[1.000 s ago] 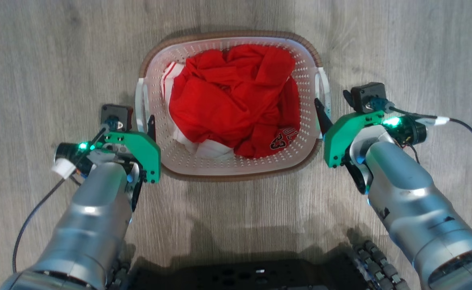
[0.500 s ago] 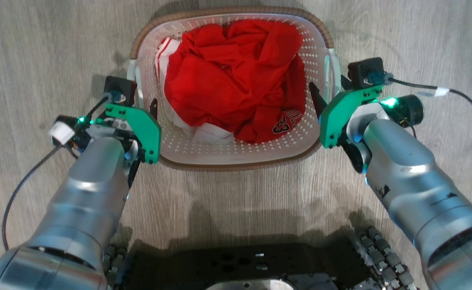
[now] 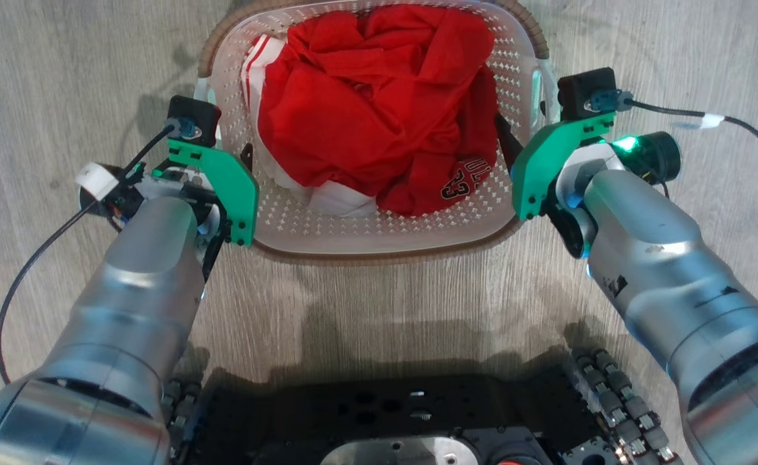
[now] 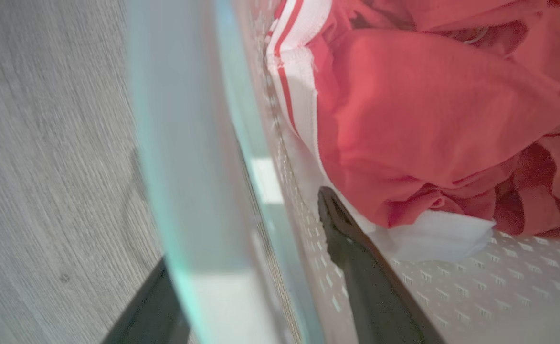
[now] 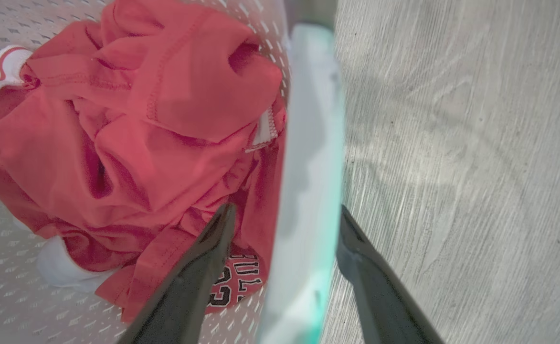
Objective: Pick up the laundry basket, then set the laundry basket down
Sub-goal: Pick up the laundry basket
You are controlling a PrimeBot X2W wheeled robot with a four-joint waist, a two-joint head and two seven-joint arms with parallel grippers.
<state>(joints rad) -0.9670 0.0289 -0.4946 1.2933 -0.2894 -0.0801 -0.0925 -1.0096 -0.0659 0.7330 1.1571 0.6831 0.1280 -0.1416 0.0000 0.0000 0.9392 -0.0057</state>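
Observation:
The laundry basket (image 3: 379, 253), white with perforated walls and a brown rim, holds red and white clothes (image 3: 372, 110). It stands on the floor between my two arms. My left gripper (image 3: 231, 152) is open around the basket's left handle (image 4: 189, 191), one finger inside the wall (image 4: 356, 267) and one outside. My right gripper (image 3: 522, 137) is open around the right handle (image 5: 308, 167) in the same way, with its inner finger (image 5: 203, 272) beside the red cloth.
Grey wood-look floor (image 3: 62, 64) lies all around the basket. My dark wheeled base (image 3: 391, 420) sits at the bottom of the head view, close below the basket. Black cables (image 3: 753, 135) trail from both wrists.
The basket now looks larger and sits higher in the head view, both grippers still at its handles. More of my base shows, so the camera has shifted too.

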